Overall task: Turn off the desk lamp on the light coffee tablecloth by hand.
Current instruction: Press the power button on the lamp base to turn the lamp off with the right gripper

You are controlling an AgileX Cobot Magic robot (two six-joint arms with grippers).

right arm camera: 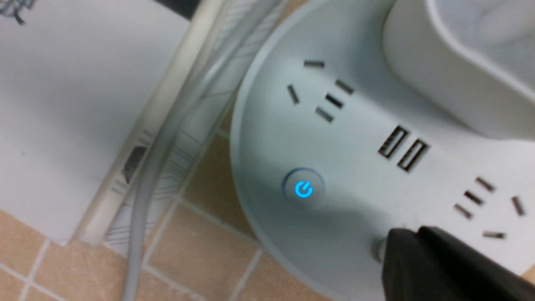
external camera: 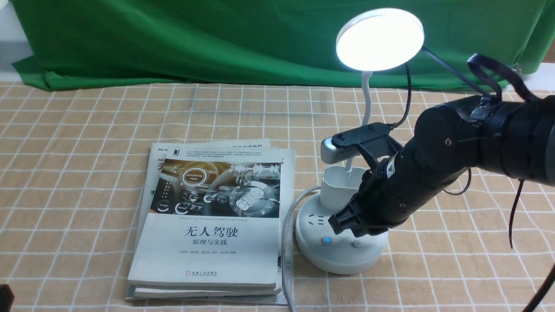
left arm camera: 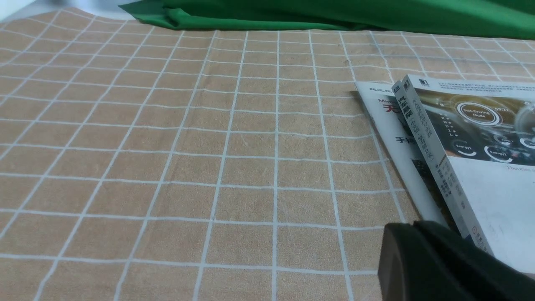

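Note:
The white desk lamp stands on the light coffee tablecloth [external camera: 78,173], its round head [external camera: 380,39] lit. Its round base [external camera: 318,253] has sockets, a blue-lit power button [external camera: 326,240] and a small grey button [external camera: 357,245]. The black right arm reaches down over the base; my right gripper [external camera: 340,222] is shut, its tip just above the base near the grey button. In the right wrist view the shut tip [right arm camera: 395,246] partly covers the grey button [right arm camera: 378,247], and the blue button [right arm camera: 304,189] glows beside it. My left gripper [left arm camera: 401,251] is shut and empty, well above the cloth.
A stack of books [external camera: 212,221] lies left of the lamp base, also in the left wrist view [left arm camera: 468,146]. The lamp's grey cord [external camera: 286,242] runs between books and base. A white cup holder [external camera: 340,186] stands on the base. A green cloth [external camera: 173,39] hangs at the back.

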